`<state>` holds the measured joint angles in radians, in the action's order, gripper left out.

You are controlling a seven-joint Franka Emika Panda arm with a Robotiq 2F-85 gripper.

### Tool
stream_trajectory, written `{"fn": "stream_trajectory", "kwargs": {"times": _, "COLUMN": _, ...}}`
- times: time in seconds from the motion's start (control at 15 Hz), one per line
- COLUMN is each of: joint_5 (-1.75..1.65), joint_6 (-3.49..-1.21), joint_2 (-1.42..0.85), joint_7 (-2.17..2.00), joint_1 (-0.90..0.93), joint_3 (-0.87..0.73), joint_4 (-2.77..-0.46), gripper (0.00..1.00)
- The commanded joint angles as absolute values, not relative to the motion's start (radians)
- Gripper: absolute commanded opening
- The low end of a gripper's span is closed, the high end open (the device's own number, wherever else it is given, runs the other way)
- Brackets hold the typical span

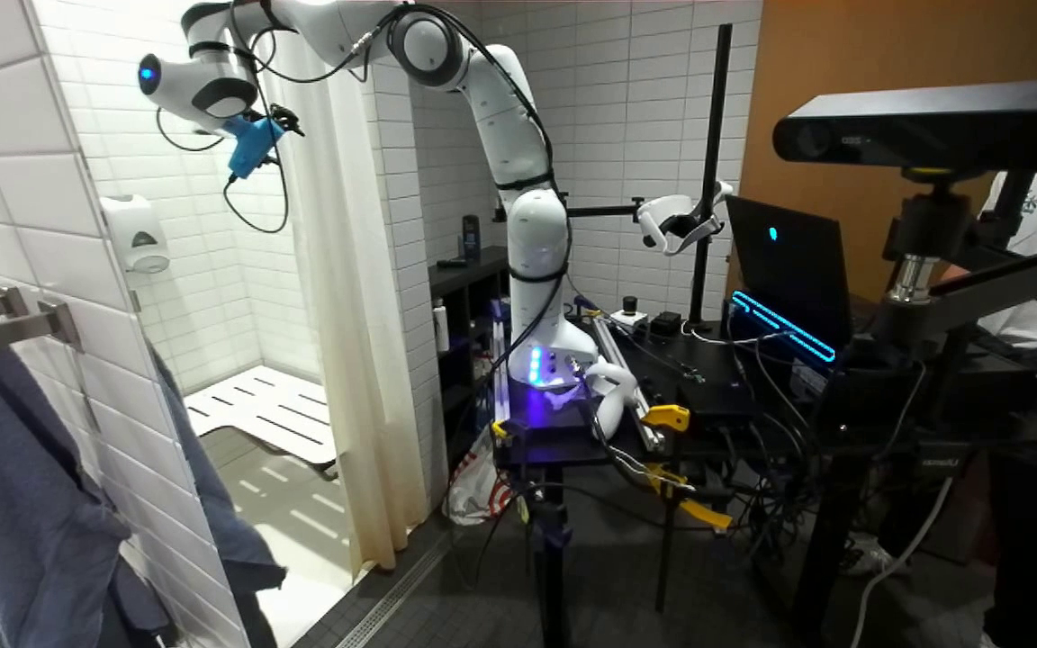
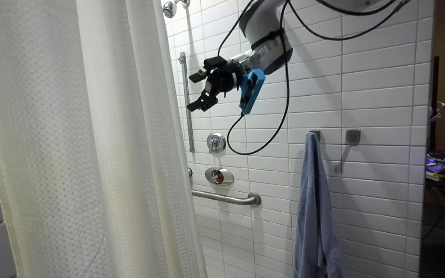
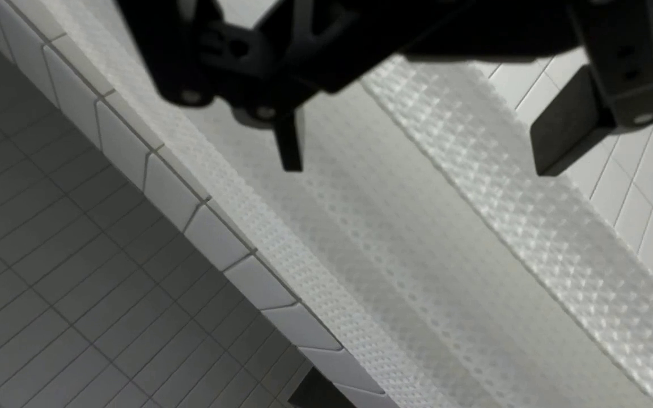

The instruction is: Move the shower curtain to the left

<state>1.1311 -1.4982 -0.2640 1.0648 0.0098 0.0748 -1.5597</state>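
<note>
Jaws apart around nothing, the gripper point(image 2: 194, 91) is hovering near the shower curtain point(image 2: 106, 146), which is hanging pleated at the left in an exterior view, so the shift is appearing largely done, withdrawal or some pulling perhaps remaining.

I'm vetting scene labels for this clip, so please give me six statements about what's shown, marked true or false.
1. The gripper is open. True.
2. The shower curtain hangs in vertical folds. True.
3. The gripper is clamped on the shower curtain. False: its jaws stand wide apart.
4. A laptop stands open. True.
5. A red towel is in view. False: the hanging towel is blue-grey.
6. A black seat is fitted. False: the slatted seat is white.
</note>
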Motion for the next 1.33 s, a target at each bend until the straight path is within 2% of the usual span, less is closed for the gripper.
{"fn": "stream_trajectory", "kwargs": {"times": 0.0, "joint_5": 1.178, "joint_6": -1.614, "joint_2": -0.17, "joint_7": 1.2, "joint_1": 0.038, "joint_3": 0.086, "joint_4": -1.703, "gripper": 1.0}}
{"fn": "stream_trajectory", "kwargs": {"times": 1.13, "joint_5": 1.24, "joint_6": -2.154, "joint_2": -0.079, "joint_7": 1.527, "joint_1": 0.209, "joint_3": 0.199, "joint_4": -1.944, "gripper": 1.0}}
{"fn": "stream_trajectory", "kwargs": {"times": 1.2, "joint_5": 1.24, "joint_6": -2.162, "joint_2": -0.079, "joint_7": 1.532, "joint_1": 0.214, "joint_3": 0.204, "joint_4": -1.948, "gripper": 0.78}}
{"fn": "stream_trajectory", "kwargs": {"times": 1.27, "joint_5": 1.235, "joint_6": -2.168, "joint_2": -0.079, "joint_7": 1.538, "joint_1": 0.217, "joint_3": 0.209, "joint_4": -1.951, "gripper": 0.73}}
